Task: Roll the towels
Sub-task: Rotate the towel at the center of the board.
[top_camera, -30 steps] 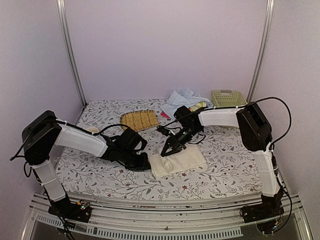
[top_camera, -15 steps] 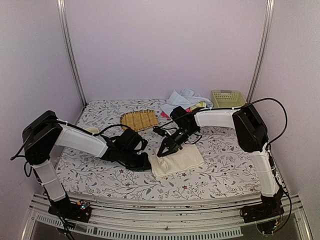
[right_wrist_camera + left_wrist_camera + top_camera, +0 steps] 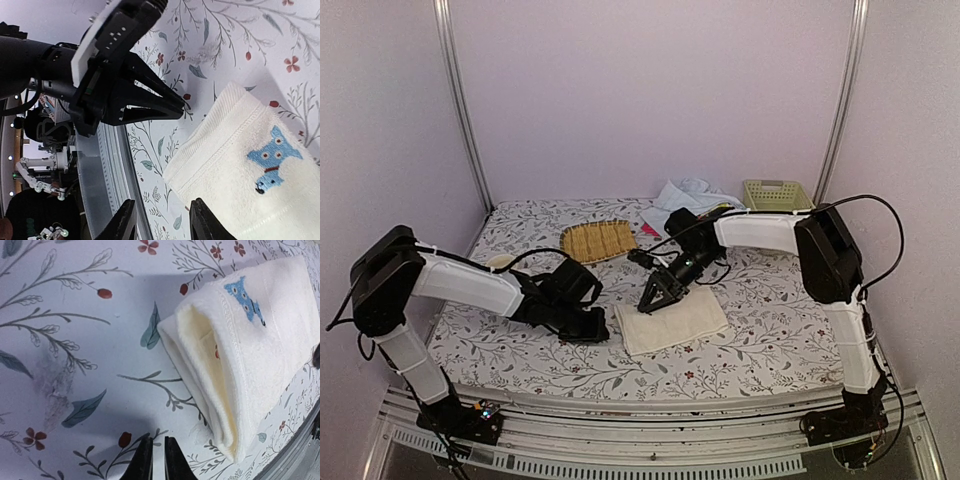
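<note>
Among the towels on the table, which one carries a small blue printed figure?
The cream-white towel, folded flat at the middle of the table. The light blue towel lies crumpled at the back, near the basket, with no print visible.

**A:** How many towels do you count?

**B:** One cream-white towel [image 3: 672, 320] on the tabletop [image 3: 770, 330], with one blue printed mark [image 3: 272, 157] on it. There is one light blue towel [image 3: 685, 192] at the back.

**A:** Any others?

**B:** One pink scrap [image 3: 648, 230] and one yellow-green scrap [image 3: 720, 209] beside the blue one. Both are mostly hidden. That makes four cloths in all.

**A:** And the rest?

**B:** One woven mat [image 3: 599, 240] and one lattice basket [image 3: 777, 195].

**A:** Arms?

**B:** Two, with one pincer each: the left pincer [image 3: 605, 329] and the right pincer [image 3: 648, 303]. Each pincer has two fingers.
</note>
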Motion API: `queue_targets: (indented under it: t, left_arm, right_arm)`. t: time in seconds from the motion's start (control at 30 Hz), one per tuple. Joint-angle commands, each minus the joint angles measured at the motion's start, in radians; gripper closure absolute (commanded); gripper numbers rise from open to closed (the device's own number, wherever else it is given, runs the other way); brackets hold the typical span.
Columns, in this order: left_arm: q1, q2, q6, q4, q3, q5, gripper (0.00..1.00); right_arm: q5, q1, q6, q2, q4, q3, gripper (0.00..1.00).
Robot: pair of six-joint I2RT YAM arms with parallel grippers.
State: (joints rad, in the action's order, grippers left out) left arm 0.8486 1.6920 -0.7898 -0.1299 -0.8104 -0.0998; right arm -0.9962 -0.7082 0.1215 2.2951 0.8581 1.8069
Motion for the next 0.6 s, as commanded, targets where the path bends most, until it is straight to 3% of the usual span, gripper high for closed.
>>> queue_targets:
  t: [0.0,0.27,0.4,0.43,0.5,0.53,0.57]
  left_arm:
    - [0.035,-0.069,0.007,-0.115,-0.045,0.096,0.91]
    - [0.084,0.011,0.121,-0.128,-0.267,0.098,0.99]
    - [0.081,0.080,0.144,-0.137,-0.333,0.092,1.00]
    - [0.081,0.094,0.148,-0.137,-0.343,0.091,1.00]
    - [0.079,0.128,0.152,-0.134,-0.357,0.089,1.00]
    - [0.078,0.141,0.151,-0.130,-0.360,0.085,1.00]
    - [0.075,0.151,0.145,-0.122,-0.363,0.077,1.00]
  right_arm:
    - [0.084,0.071,0.131,-0.134,0.040,-0.007,0.62]
    - [0.258,0.156,0.376,-0.312,0.075,-0.019,0.71]
    - [0.458,0.182,0.379,-0.508,-0.114,-0.085,0.67]
    - [0.521,0.185,0.363,-0.565,-0.196,-0.137,0.58]
    - [0.596,0.214,0.299,-0.651,-0.377,-0.267,0.06]
    - [0.558,0.244,0.263,-0.677,-0.437,-0.324,0.00]
    - [0.392,0.275,0.235,-0.683,-0.454,-0.367,0.01]
